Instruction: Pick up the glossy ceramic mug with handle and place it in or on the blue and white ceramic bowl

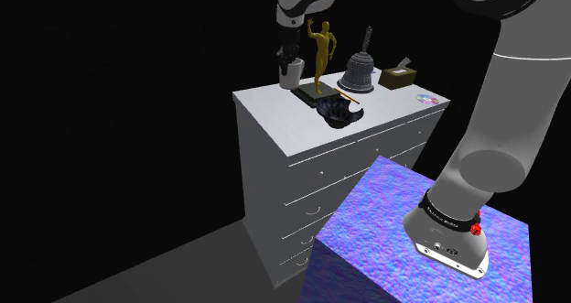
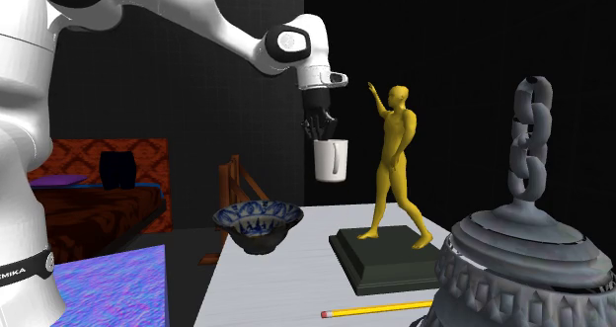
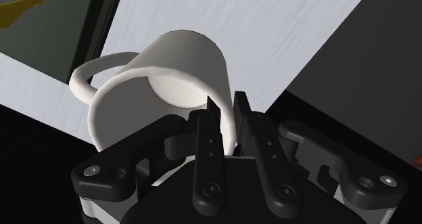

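While pinching the mug point(image 2: 332, 163), hand point(image 2: 321, 134) points down.

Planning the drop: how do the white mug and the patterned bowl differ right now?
The mug is plain white; the bowl carries a blue-and-white pattern. The mug hangs in the air, its rim clasped by the gripper; the bowl rests on the dresser top. The mug is tall with a handle; the bowl is wide and handleless. Both are upright.

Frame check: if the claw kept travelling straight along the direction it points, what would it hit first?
Pointing down, the claw holds the white mug by its rim, so the mug would likely land first on the white dresser top, near its edge; depth is uncertain.
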Available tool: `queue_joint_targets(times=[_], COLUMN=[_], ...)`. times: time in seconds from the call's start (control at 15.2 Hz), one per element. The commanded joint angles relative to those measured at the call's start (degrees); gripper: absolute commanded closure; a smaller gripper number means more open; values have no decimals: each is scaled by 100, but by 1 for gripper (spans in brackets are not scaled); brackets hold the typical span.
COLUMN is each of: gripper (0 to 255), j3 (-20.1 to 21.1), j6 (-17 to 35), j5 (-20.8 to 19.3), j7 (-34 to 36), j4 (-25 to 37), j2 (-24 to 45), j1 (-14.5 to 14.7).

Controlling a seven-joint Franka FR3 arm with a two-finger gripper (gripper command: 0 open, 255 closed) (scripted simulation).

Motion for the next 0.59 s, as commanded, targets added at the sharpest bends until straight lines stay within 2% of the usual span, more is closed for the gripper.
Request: queue_joint_targets(times=[0.0,0.33,0.53], gripper=[255,255,255], j3=[-2,-2,-60], j6=[-148,-495,-342], j5=[2,5,-17], j7=[-12,-25,-144], j4=[123,427,-398], j2=[-25,-68,-746], j1=[-3,-3,-71])
